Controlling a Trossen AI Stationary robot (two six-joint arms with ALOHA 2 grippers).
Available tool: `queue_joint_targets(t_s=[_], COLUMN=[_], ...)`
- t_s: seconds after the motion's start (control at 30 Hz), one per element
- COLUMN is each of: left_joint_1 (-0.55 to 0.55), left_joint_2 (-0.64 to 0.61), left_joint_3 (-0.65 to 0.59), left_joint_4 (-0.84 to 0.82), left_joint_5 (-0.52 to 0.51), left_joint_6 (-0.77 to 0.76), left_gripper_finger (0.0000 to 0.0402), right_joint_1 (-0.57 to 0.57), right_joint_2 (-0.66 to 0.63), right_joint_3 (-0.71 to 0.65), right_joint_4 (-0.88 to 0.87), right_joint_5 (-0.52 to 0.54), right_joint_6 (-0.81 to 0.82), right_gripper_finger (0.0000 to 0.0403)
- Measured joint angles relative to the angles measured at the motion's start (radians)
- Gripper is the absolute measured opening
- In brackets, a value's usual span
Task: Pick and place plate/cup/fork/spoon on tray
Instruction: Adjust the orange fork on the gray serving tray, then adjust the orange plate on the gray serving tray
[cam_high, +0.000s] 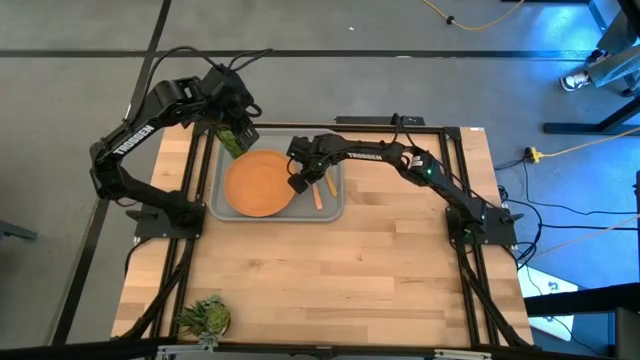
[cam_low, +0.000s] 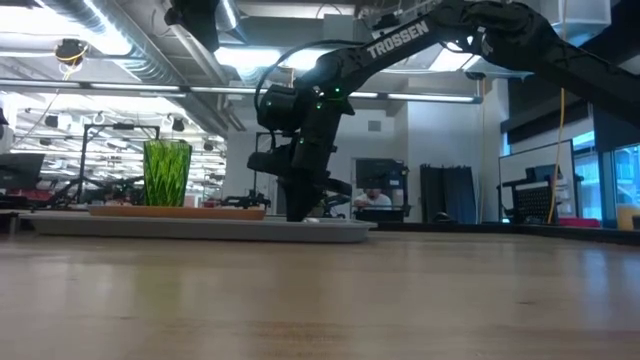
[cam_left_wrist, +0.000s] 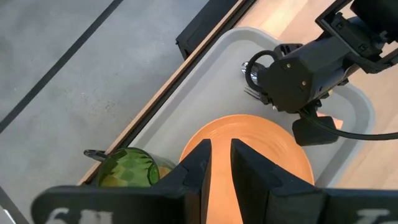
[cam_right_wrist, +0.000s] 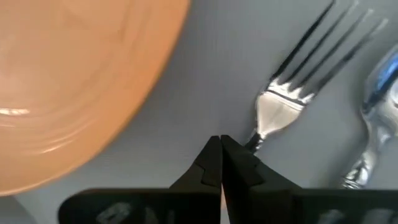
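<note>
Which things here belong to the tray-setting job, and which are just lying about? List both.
Job:
tray
plate
cup
fork
spoon
right gripper, shut over the fork's handle
left gripper, above the cup and plate

Lying about:
leafy green plant, at the table's corner

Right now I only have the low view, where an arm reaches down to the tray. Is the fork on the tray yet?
Observer: Yes. The right wrist view shows the fork lying flat on the tray, just beyond the tips of the shut right pincer.
Operator: And the spoon?
Observer: The spoon lies on the tray beside the fork.
Operator: Is the cup on the plate?
Observer: No. The cup stands on the tray beside the plate, near the left pincer.
</note>
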Motion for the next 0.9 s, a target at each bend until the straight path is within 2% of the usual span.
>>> queue_joint_targets(t_s=[0.2, 0.43, 0.7, 0.9], left_joint_1=[0.0, 0.0, 0.0, 0.0], left_joint_2=[0.0, 0.0, 0.0, 0.0], left_joint_3=[0.0, 0.0, 0.0, 0.0], left_joint_4=[0.0, -0.001, -0.001, -0.001], left_joint_5=[0.0, 0.0, 0.0, 0.0], left_joint_6=[0.0, 0.001, 0.001, 0.004], left_gripper_finger=[0.0053, 0.0053, 0.0053, 0.0053], right_joint_1=[0.0, 0.004, 0.011, 0.01], right_joint_2=[0.0, -0.002, -0.005, -0.005], right_joint_3=[0.0, 0.007, 0.19, 0.232], right_joint_4=[-0.024, -0.035, -0.083, 0.052], right_joint_5=[0.026, 0.008, -0.035, -0.167], right_joint_6=[-0.002, -0.008, -0.084, -0.137], right_gripper_finger=[0.0, 0.0, 0.0, 0.0])
